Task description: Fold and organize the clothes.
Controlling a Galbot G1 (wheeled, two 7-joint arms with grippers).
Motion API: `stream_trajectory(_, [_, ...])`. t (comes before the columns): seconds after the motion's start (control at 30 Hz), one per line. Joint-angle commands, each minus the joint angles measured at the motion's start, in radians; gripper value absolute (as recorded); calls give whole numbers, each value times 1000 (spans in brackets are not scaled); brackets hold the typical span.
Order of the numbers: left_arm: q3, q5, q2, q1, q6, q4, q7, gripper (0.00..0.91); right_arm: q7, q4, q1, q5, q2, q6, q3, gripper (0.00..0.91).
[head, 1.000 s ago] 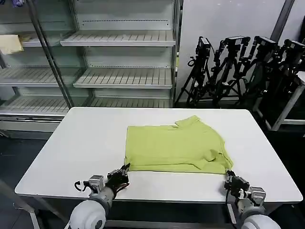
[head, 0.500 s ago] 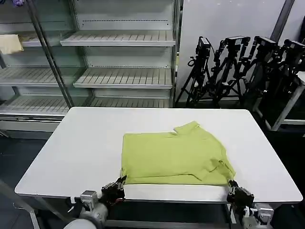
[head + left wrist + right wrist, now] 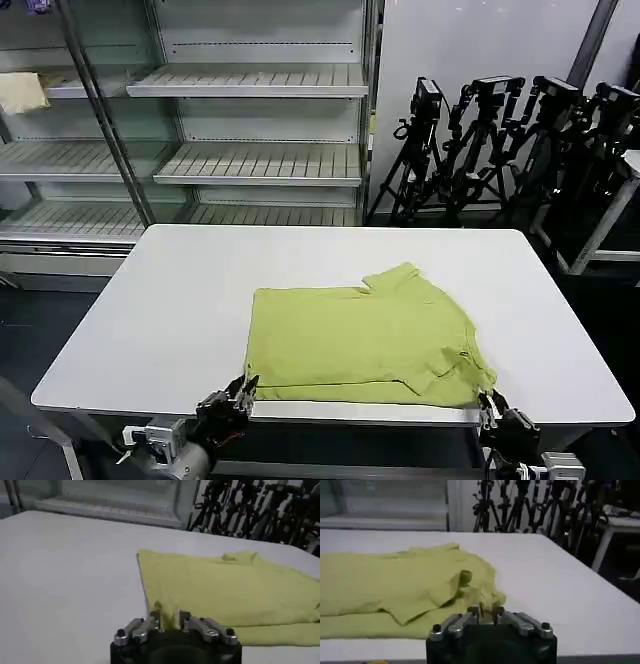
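Head view: the lime yellow-green shirt [image 3: 365,338] is lying folded on the white counter [image 3: 180,300], toward the near edge and slightly right of centre, its collar pointing toward the far side. The fabric is resting mostly flat, with a doubled layer showing along the near hem and a crumpled sleeve at the near right corner.

The left tool [image 3: 243,391] is sitting at the near edge of the counter, pinching the shirt's near left corner. In the left wrist view, the left tool's fingers [image 3: 155,621] are standing close together with a small fold of yellow-green fabric caught between them, the rest of the shirt [image 3: 225,592] spreading away across the counter [image 3: 65,580].

The right tool [image 3: 490,402] is sitting at the near edge by the shirt's near right corner. In the right wrist view, its fingers [image 3: 473,613] are drawn together on the bunched edge of the shirt [image 3: 395,590], the crumpled sleeve rising just beyond them.

Behind the counter, empty metal shelving [image 3: 250,120] is standing at the left and a row of black camera tripods [image 3: 500,140] at the right.
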Motion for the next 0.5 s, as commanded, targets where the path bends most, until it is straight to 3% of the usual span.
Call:
stream_trajectory(0.03, [-56,-30,25,-22,0,-40,-10,907,-3,35,48,-19,-14,0,21,907])
stream_trajectory(0.3, [-3,-86,61,-191,-1,74,-48,907,40,-42,224,44,-78,-42,11,907])
stream_trajectory(0.5, [60,-106,68,-330,0,171,-70,907,91,-163,461,128,-131,-92,-62,907])
